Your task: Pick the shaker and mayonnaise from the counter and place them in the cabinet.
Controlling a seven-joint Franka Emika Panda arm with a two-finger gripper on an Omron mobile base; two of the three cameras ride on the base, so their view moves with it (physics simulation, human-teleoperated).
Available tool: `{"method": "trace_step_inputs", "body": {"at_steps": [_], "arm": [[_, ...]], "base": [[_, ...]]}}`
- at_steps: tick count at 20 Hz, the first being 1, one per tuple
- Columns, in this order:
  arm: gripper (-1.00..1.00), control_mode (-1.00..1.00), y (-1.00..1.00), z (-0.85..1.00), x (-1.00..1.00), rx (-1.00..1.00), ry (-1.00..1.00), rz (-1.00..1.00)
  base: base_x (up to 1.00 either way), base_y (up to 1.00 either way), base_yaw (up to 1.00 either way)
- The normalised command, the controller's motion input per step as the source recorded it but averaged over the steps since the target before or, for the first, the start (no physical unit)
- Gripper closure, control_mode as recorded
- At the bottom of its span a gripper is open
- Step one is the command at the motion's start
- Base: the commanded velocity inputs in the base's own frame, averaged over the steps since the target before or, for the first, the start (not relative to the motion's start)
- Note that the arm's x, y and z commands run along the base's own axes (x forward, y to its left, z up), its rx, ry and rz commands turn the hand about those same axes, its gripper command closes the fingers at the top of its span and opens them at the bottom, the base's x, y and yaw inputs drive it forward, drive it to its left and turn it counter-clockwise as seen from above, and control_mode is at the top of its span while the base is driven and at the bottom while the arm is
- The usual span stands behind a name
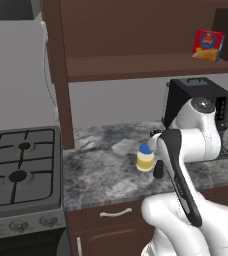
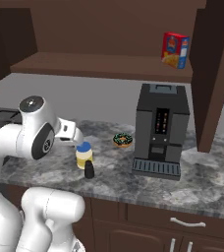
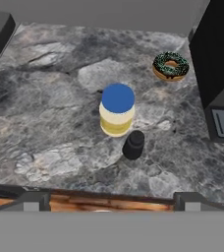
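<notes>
The mayonnaise (image 3: 117, 114), a pale yellow jar with a blue lid, stands upright on the mottled grey counter (image 3: 45, 123). The small black shaker (image 3: 133, 144) stands right beside it, on the side nearer the counter's front edge. My gripper (image 3: 111, 201) hovers above and in front of both, open, its fingertips (image 3: 33, 202) spread wide with nothing between them. In the base views the mayonnaise (image 1: 145, 159) (image 2: 84, 155) and the shaker (image 1: 158, 170) (image 2: 89, 170) sit just below my hand. The dark brown cabinet (image 1: 136, 65) (image 2: 104, 66) hangs above with its shelf open.
A chocolate sprinkled donut (image 3: 170, 65) (image 2: 123, 141) lies behind the jar. A black coffee machine (image 2: 160, 130) (image 1: 211, 107) stands to the right. A red-and-yellow box (image 1: 208, 45) (image 2: 176, 49) sits on the cabinet shelf. The gas stove (image 1: 18, 167) is to the left.
</notes>
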Motion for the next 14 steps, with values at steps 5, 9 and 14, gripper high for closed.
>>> {"method": "trace_step_inputs", "body": {"at_steps": [5, 9, 14], "arm": [[-1.00, -1.00, 0.00, -0.24, -0.01, 0.00, -0.11, 0.00], [-1.00, -1.00, 0.00, -0.20, 0.00, 0.00, -0.04, 0.00], [-1.00, -1.00, 0.00, -0.25, 0.03, 0.01, 0.00, 0.00]], "base": [[0.00, 0.00, 0.00], [0.00, 0.00, 0.00], [0.00, 0.00, 0.00]]}}
